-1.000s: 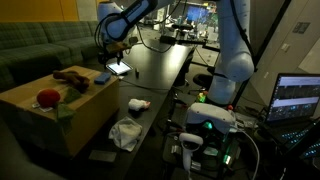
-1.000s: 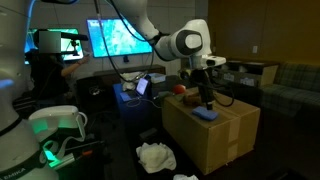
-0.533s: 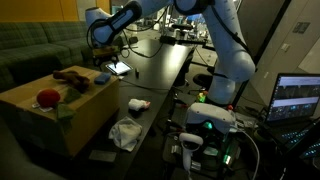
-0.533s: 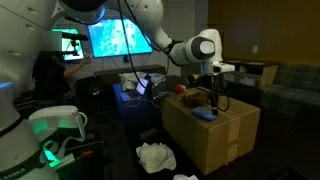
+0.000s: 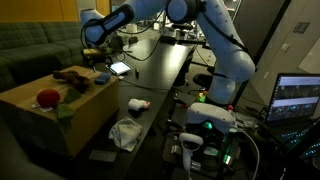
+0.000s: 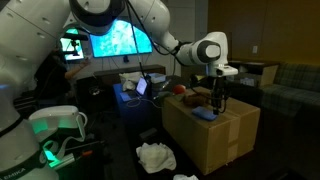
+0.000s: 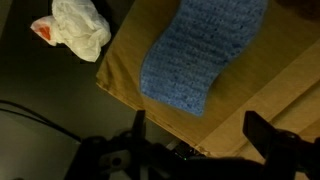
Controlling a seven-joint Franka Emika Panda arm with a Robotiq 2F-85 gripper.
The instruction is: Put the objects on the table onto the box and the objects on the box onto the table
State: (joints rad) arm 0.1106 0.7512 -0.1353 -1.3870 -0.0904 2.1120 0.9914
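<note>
A dim lab room surrounds us, with a lit monitor [image 6: 118,38] at the back and a green sofa [image 5: 30,45] behind the box [image 5: 85,115]. The box rises next to the long black table [image 5: 155,65]; we cannot tell whether it rests on it or beside it. On its flat top we see a blue sponge [image 7: 200,55], a brown object [image 5: 72,76] and a red round object [image 5: 47,97]. On the table's dark top lie a crumpled white bag [image 7: 72,30] and a smaller white item [image 5: 138,104].

The gripper [image 7: 195,122] hangs just above the sponge, jaws spread wide, with nothing between them. We judge the sponge to be the next pick, bound for the table.

Several things could go wrong from here. The sponge is soft and lies flat, so the fingers may catch only its top edge and let it slip out on the lift. Coming down too hard would press the fingertips into the cardboard and dent it or shift the box. The sponge lies close to the box's corner, so a sideways nudge could push it over the edge uncontrolled, perhaps onto the white bag below. The brown object lies near the sponge, and a wide approach might knock it.
</note>
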